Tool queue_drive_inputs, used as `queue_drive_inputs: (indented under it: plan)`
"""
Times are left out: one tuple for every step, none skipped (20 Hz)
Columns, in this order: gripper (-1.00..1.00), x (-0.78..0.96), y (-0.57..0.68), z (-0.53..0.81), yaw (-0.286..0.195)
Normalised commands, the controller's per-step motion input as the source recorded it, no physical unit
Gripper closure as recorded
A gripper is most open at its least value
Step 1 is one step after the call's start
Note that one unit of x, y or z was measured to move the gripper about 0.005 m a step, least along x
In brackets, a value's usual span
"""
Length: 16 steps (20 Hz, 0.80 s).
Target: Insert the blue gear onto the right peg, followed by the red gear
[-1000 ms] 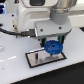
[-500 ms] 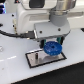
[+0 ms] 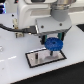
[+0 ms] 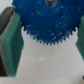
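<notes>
The blue gear [image 3: 54,44] hangs just above the grey plate with a black border [image 3: 44,59], over the half toward the exterior view's right. My gripper [image 3: 54,46] is shut on it, one finger on each side. The wrist view has the toothed blue gear [image 4: 45,22] filling the far part of the picture. It sits between the two green finger pads [image 4: 10,42], with white table beyond. One thin dark pin [image 3: 36,56] stands near the plate's other end. The right peg is visible just below the gear. The red gear is out of view.
The white arm body [image 3: 30,17] and its black cable [image 3: 12,28] fill the space behind the plate. White table surface [image 3: 15,70] surrounds the plate.
The gripper still holds the blue gear over the plate. It has shifted slightly toward the exterior view's right.
</notes>
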Motion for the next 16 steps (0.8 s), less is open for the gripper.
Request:
queue_drive_inputs:
  plan:
    - [1.0,0.21,-0.1,-0.17,0.0]
    - [1.0,0.22,-0.1,-0.16,0.0]
    - [1.0,0.18,-0.03,-0.17,0.0]
    - [1.0,0.27,-0.02,-0.05,0.0]
    - [1.0,0.21,-0.1,-0.21,0.0]
    - [1.0,0.18,-0.03,-0.11,0.0]
    - [1.0,0.11,-0.04,-0.24,0.0]
    - [1.0,0.15,-0.04,-0.17,0.0]
    - [1.0,0.08,-0.02,-0.11,0.0]
    - [1.0,0.09,0.01,-0.06,0.0]
    - [1.0,0.08,-0.01,-0.04,0.0]
    - [1.0,0.01,0.01,0.0,0.0]
    - [1.0,0.03,0.0,0.02,0.0]
    - [1.0,0.0,0.01,-0.35,0.0]
    - [1.0,0.0,0.03,-0.29,0.0]
    - [1.0,0.0,0.01,-0.09,0.0]
